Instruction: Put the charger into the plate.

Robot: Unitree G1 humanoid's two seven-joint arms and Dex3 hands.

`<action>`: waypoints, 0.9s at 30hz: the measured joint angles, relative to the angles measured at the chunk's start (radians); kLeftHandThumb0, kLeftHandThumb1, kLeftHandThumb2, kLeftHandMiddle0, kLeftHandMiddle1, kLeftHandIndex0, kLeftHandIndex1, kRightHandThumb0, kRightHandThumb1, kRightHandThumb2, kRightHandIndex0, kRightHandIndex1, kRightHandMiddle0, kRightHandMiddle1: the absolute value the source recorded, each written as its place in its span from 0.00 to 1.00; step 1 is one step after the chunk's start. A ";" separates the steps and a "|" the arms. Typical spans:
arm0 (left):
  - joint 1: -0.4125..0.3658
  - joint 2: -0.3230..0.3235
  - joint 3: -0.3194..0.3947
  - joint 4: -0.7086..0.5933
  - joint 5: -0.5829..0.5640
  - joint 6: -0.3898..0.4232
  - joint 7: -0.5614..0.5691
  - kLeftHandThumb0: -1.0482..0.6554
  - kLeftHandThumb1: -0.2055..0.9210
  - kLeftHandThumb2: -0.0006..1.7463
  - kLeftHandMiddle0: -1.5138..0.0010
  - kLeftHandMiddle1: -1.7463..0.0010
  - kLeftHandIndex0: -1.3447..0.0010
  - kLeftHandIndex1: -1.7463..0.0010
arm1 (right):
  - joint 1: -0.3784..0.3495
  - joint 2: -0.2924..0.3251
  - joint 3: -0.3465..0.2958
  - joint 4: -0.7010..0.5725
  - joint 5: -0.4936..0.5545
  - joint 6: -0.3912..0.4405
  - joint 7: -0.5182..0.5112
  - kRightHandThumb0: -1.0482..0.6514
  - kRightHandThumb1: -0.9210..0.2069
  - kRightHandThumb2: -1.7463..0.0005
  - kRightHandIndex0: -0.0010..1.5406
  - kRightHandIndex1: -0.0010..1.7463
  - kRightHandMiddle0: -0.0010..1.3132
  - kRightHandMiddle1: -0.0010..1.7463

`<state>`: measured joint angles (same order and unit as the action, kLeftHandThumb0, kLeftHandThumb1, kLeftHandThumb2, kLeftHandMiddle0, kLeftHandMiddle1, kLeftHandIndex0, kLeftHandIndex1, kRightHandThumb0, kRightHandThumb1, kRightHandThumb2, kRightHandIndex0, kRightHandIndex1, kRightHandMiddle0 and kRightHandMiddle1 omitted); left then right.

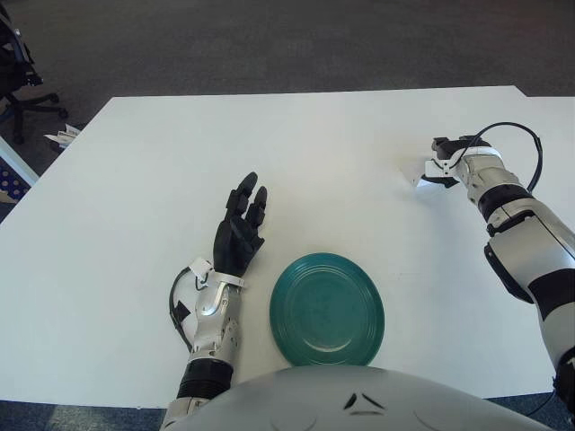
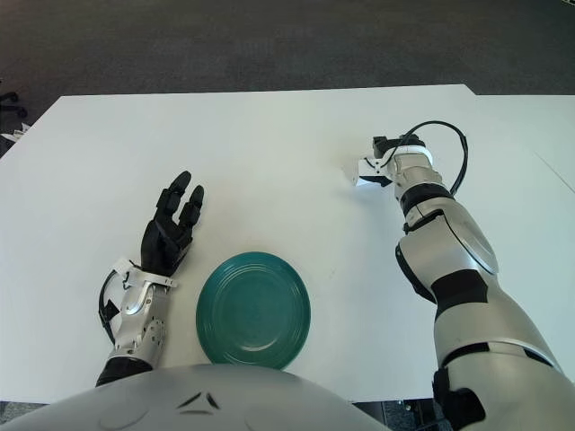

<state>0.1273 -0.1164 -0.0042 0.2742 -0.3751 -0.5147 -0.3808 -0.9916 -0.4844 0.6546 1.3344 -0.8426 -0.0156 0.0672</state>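
We reach our right hand (image 1: 444,162) far out over the right side of the white rectangular table (image 1: 180,162), its dark fingers (image 2: 381,145) at the small white charger (image 2: 367,171), which sits low at the tabletop; we cannot tell whether it has lifted clear. The round dark-green plate (image 1: 327,310) lies empty near the table's front edge, well apart from the charger. Our left hand (image 1: 240,230) shows just left of the plate, its black fingers (image 1: 245,195) straight and slightly spread, holding nothing.

Office: swivel chair (image 1: 16,85), carpet (image 1: 269,45), white table (image 1: 135,197).
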 measured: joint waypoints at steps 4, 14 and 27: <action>0.000 0.000 0.001 0.001 0.000 0.000 0.000 0.01 1.00 0.66 0.84 1.00 1.00 0.66 | 0.000 0.007 0.003 0.000 0.000 0.000 -0.004 0.00 0.00 0.53 0.15 0.00 0.00 0.29; -0.004 -0.001 0.007 0.006 -0.006 0.000 -0.005 0.01 1.00 0.65 0.85 1.00 1.00 0.68 | 0.033 0.039 0.050 -0.061 -0.018 -0.075 -0.035 0.00 0.00 0.54 0.17 0.01 0.00 0.31; -0.028 -0.002 0.021 0.030 -0.010 -0.020 -0.048 0.01 1.00 0.64 0.88 1.00 1.00 0.74 | 0.036 0.016 0.144 -0.064 -0.117 -0.214 -0.152 0.00 0.00 0.54 0.16 0.01 0.00 0.28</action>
<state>0.0989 -0.1182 0.0167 0.3043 -0.3854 -0.5345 -0.4287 -0.9559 -0.4688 0.7987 1.2700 -0.9592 -0.2300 -0.0852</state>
